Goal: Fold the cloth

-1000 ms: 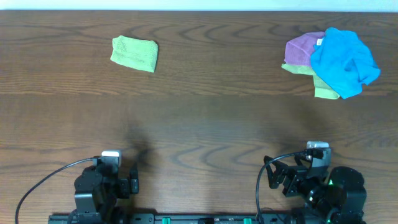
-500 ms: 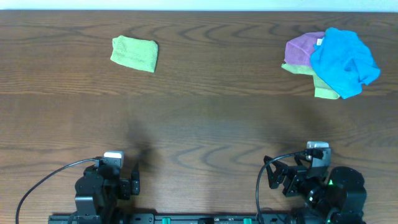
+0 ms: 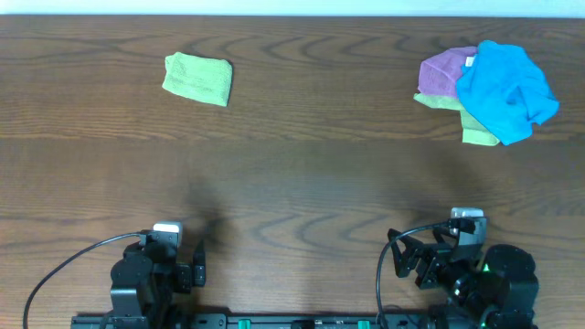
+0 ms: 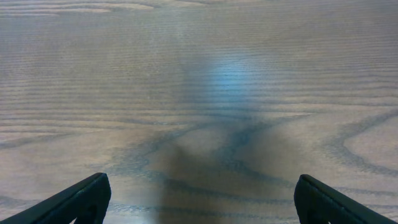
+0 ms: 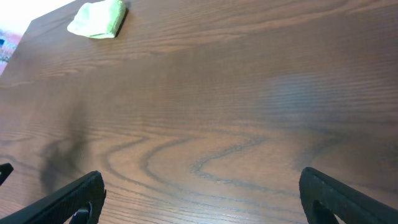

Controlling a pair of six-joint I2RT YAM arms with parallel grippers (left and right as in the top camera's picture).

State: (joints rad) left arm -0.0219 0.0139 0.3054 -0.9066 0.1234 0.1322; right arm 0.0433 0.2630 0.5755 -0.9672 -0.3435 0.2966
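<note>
A dark brown wooden worktop [image 3: 302, 164] with a wavy grain fills all three views. The cloth [image 3: 197, 79] lies near its far edge, on the left side. It is a lime-green piece folded into a small, thick rectangle and lying a little tilted. In the right wrist view the same cloth [image 5: 98, 19] shows in the upper left corner, small and far from the camera.

Far to the right of the cloth, about as close to the far edge, three other cloths lie in one loose heap. A bright blue cloth [image 3: 505, 87] is on top, crumpled. A purple cloth [image 3: 445, 71] comes out from under its left side. A yellow-green cloth [image 3: 478, 137] shows only as narrow strips at the lower edge of the heap.

Both arms sit at the near edge, well apart from the cloth. The left pincer [image 4: 202, 200] is almost straight in front of the cloth. It is released, its jaws stand wide apart, and only wood shows between the two black fingertips [image 4: 81, 199]. The right pincer [image 5: 202, 199] is far to the right of the cloth, roughly in front of the heap — it is released too, jaws wide and holding nothing. A black cable [image 3: 64, 274] curves out from the left arm toward the near edge.
</note>
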